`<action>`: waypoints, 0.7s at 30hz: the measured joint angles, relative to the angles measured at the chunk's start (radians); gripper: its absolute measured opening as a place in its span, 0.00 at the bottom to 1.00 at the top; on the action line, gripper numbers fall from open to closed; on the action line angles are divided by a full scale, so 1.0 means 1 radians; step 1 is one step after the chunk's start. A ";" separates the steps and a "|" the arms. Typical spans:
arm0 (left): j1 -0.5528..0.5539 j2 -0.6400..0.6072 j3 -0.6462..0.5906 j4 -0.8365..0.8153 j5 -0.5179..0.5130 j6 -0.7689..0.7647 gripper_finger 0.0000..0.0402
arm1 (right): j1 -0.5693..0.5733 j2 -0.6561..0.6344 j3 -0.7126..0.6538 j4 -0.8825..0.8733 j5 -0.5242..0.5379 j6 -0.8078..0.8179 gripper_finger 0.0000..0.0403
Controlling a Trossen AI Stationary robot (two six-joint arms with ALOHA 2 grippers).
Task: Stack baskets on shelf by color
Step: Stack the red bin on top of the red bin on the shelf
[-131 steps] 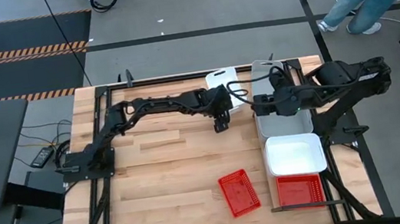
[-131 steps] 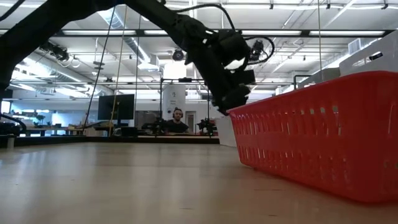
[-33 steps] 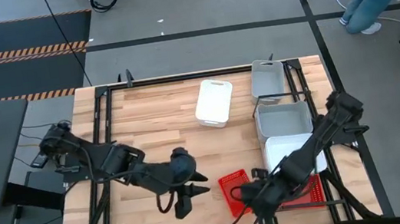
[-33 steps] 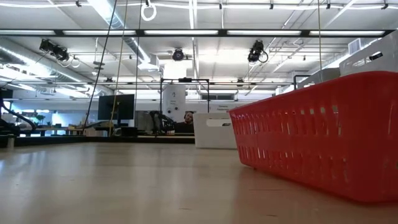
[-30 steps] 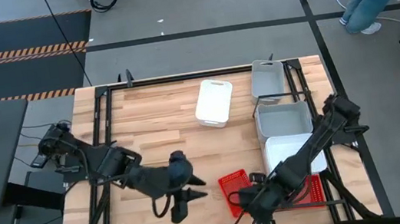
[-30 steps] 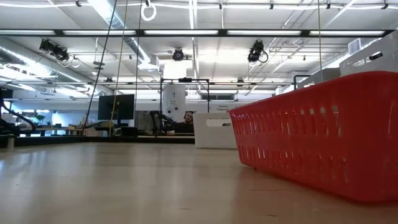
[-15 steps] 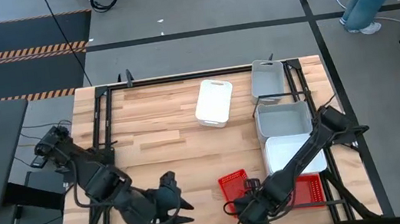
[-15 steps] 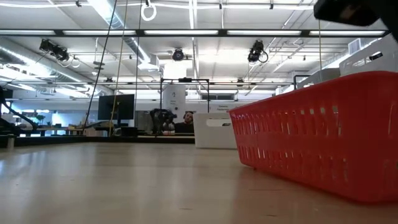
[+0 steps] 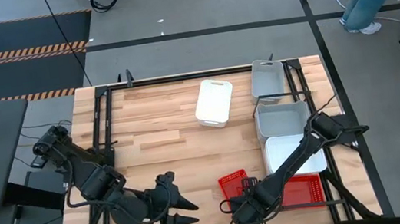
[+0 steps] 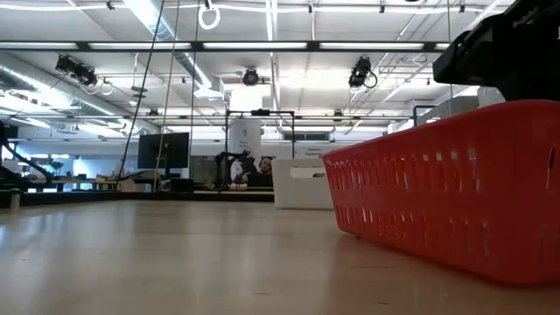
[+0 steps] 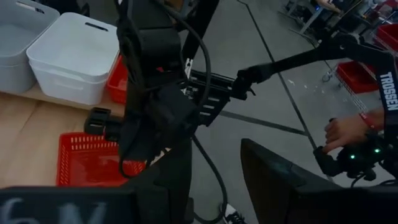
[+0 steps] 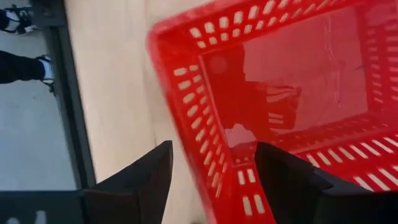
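A: Which basket is in hand?

B: The loose red basket (image 9: 235, 187), lower centre of the high view, on the counter (image 9: 156, 133). The right claw (image 12: 211, 168) hangs over its near corner, fingers spread, one outside the mesh wall and one inside, nothing pinched yet.

A: How to do it well?

B: I'd drop straight down so the wall sits deep between the fingers before pinching; a shallow bite on the rim would likely let it swing. Then carry it to the other red basket (image 9: 303, 190) at lower right, below the white basket (image 9: 298, 153) and the grey baskets (image 9: 282, 117), and nest it squarely.

A: And the arms?

B: The right arm reaches from the right edge down to the bottom, wrist bent over the basket. The left claw (image 9: 176, 212) waits at lower left, fingers parted and empty, high over the counter
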 joint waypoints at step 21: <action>-0.002 0.000 0.000 0.002 -0.003 -0.010 0.35 | -0.013 0.001 -0.044 0.041 -0.015 0.040 0.08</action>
